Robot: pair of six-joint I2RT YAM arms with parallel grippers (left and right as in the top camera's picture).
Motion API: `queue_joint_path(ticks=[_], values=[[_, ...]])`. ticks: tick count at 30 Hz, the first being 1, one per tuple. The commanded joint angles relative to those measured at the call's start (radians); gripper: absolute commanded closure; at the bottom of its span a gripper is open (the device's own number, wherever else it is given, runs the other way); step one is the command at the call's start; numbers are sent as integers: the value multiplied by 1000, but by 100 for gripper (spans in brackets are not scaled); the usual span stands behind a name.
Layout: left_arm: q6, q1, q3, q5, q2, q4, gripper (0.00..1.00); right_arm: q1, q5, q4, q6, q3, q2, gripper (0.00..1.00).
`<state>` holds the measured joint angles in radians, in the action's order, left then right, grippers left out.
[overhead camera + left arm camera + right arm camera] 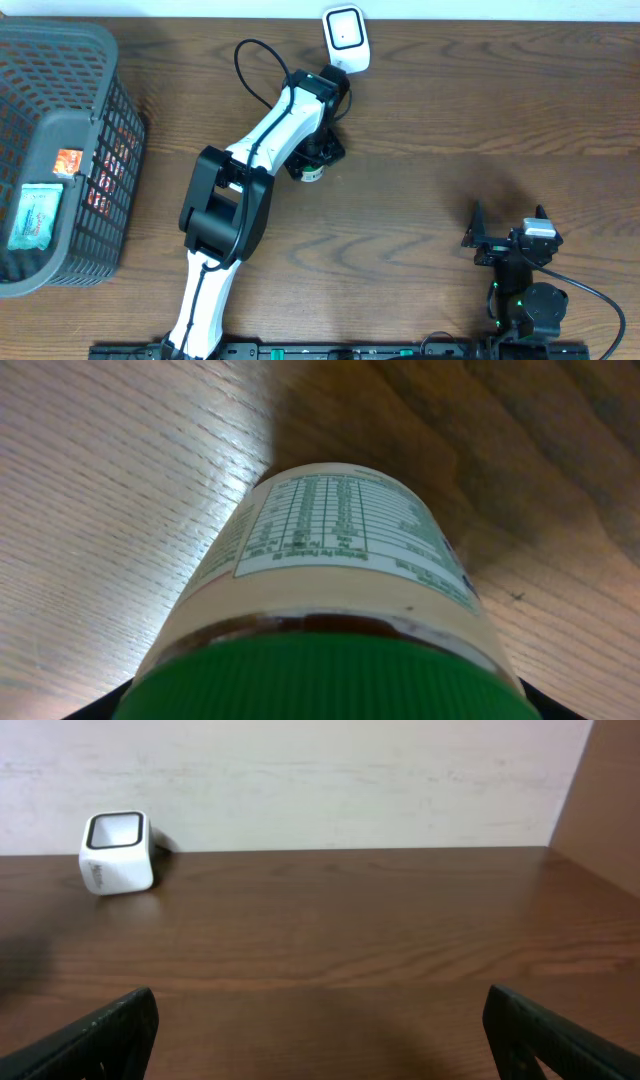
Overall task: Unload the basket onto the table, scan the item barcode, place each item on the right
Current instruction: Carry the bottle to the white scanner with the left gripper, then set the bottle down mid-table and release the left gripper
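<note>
bottle [345, 560] with green cap [330, 680] sits between the opening left fingers [328, 150], just beside the white scanner [345, 38] at the counter's [450, 120] far edge. right fingers [100, 1030] stand wide apart, holding nothing.

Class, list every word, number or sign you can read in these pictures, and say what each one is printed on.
Nothing can be quoted; every print is unreadable.
jar: label with a table of small rows, too blurred to read.
scanner: faint mark on its side, too small to read.
orange packet: print too small to read.
pale packet: print too small to read.
</note>
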<state>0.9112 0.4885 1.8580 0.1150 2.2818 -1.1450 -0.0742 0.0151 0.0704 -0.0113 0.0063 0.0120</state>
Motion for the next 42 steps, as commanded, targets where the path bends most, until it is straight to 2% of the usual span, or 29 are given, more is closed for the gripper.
queue_joint_path(ticks=[1, 11, 20, 24, 28, 31, 38, 42], values=[[-16, 11, -18, -19, -7, -11, 23, 4, 2, 4, -3, -1, -6, 1], [-28, 10, -7, -23, -72, -62, 1, 4, 2, 4, -3, -1, -6, 1], [-137, -35, 103, -16, -362, -1, 2, 4, 2, 4, -3, -1, -6, 1], [-185, -111, 124, -83, -534, 1, 2, 4, 2, 4, -3, -1, -6, 1], [-243, -245, 124, -249, -695, -30, 2, 4, 2, 4, -3, -1, -6, 1], [-260, -381, 124, -317, -773, -70, 2, 4, 2, 4, -3, -1, -6, 1], [-219, -784, 123, -299, -818, -159, 2, 4, 2, 4, -3, -1, -6, 1], [-215, -907, 122, -262, -787, -161, 2, 4, 2, 4, -3, -1, -6, 1]])
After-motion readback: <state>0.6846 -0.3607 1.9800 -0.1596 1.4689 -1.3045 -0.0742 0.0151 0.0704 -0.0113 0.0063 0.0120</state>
